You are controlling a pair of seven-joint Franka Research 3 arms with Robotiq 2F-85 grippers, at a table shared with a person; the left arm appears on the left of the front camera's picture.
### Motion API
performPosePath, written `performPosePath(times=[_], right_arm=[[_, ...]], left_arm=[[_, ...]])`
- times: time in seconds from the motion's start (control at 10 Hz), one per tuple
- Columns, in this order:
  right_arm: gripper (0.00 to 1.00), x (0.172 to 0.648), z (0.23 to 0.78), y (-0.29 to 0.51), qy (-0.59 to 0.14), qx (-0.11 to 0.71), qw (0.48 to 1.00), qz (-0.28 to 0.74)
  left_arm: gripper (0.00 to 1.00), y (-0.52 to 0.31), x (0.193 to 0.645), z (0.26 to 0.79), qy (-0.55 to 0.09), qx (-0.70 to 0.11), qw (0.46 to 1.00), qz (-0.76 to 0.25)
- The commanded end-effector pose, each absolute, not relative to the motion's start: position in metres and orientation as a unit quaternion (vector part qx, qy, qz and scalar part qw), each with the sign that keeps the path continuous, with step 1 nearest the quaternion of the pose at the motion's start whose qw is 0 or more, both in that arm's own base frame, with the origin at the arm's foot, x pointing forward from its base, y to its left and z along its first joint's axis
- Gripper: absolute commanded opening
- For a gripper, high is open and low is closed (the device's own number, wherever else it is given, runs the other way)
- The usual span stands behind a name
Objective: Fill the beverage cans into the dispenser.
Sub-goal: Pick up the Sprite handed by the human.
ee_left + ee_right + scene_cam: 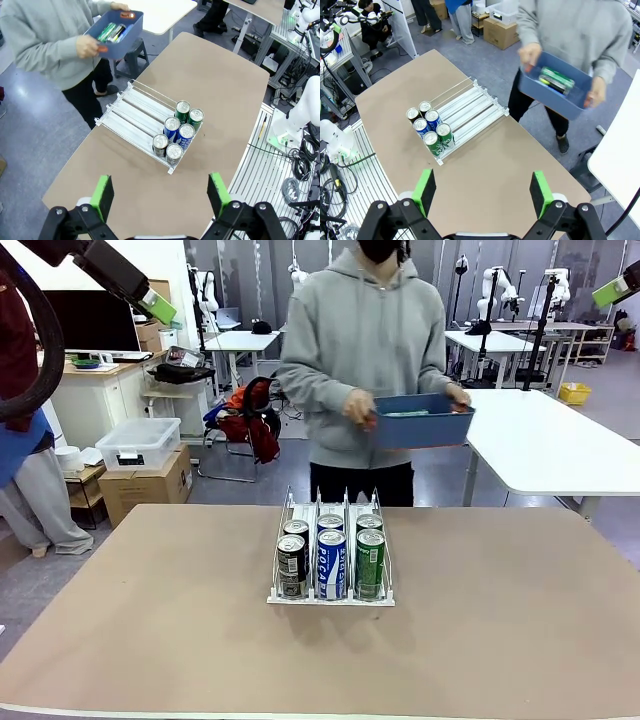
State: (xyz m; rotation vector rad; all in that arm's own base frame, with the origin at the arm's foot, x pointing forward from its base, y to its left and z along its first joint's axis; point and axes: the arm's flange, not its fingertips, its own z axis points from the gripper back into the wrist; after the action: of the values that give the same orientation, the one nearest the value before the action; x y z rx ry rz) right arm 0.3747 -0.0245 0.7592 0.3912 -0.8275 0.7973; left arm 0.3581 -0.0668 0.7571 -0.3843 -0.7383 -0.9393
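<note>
The clear dispenser (331, 590) stands at the table's middle, seen too from the left wrist (127, 112) and the right wrist (470, 107). Several beverage cans fill its front end: black-and-silver (292, 563), blue-and-white (331, 562) and green (370, 561). A person at the far side holds a blue bin (420, 422) with more cans lying in it (111, 32) (555, 80). My left gripper (160, 196) hangs open high over the table, nothing between its fingers. My right gripper (482, 192) is open and high as well, and bare.
Bare brown tabletop (500, 620) lies in front of the dispenser and to its left and right. A white table (550, 440) stands behind at the right. Boxes and a clear tub (138, 445) sit on the floor at the back left.
</note>
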Motion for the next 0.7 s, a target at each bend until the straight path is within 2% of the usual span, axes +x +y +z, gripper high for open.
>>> performPosePath(times=[0.0, 0.6], right_arm=[[1.00, 0.3745, 0.7565, -0.0249, -0.387, 0.185, 0.822, 0.374], [1.00, 0.3745, 0.7565, -0.0249, -0.387, 0.185, 0.822, 0.374]], left_arm=[[1.00, -0.0666, 0.3581, 0.7575, -0.347, -0.179, 0.809, -0.439], [1.00, -0.0666, 0.3581, 0.7575, -0.347, -0.179, 0.809, -0.439]])
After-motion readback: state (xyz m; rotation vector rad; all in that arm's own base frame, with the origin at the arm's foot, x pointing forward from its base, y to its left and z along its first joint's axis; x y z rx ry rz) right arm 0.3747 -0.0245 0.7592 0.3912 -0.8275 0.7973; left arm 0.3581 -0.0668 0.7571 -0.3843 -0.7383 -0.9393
